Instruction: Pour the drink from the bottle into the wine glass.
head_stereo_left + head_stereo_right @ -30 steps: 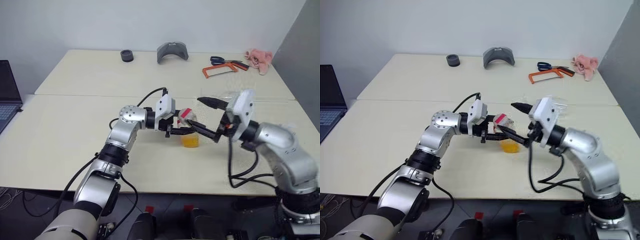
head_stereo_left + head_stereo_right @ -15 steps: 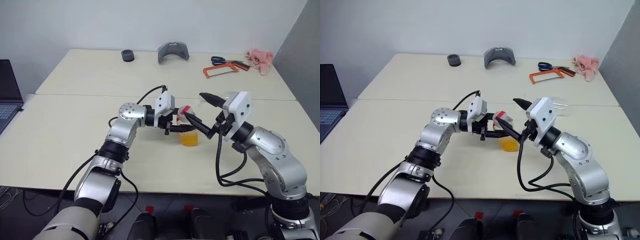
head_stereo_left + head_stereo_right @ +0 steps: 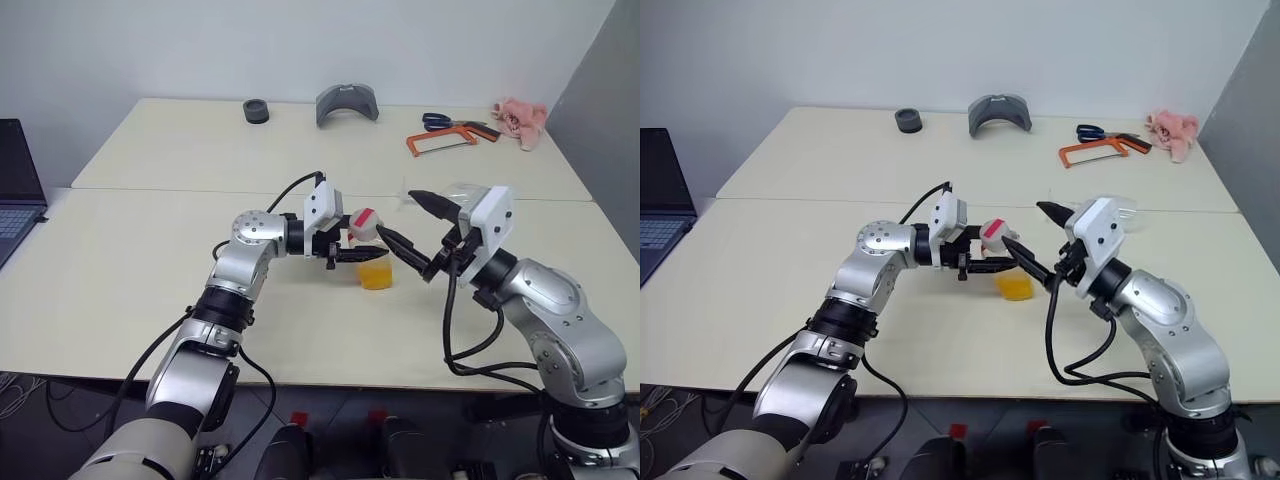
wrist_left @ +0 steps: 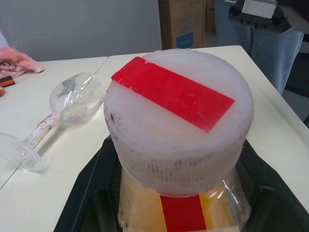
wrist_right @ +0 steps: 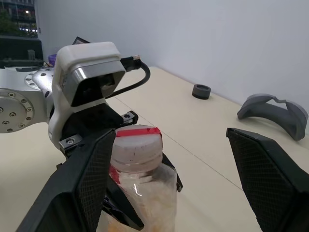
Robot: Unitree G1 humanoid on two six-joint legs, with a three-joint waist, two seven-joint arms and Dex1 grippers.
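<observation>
Bottle [image 3: 1007, 262] clamped in left gripper [image 3: 992, 256] above table [image 3: 790, 270]; right gripper [image 3: 1042, 245] spread wide beside bottle.

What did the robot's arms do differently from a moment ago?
The open right gripper swung its fingers to either side of the white, red-striped cap without closing. The left gripper kept its hold on the small clear plastic bottle of orange drink. The clear wine glass on the table, lying on its side, did not move.
</observation>
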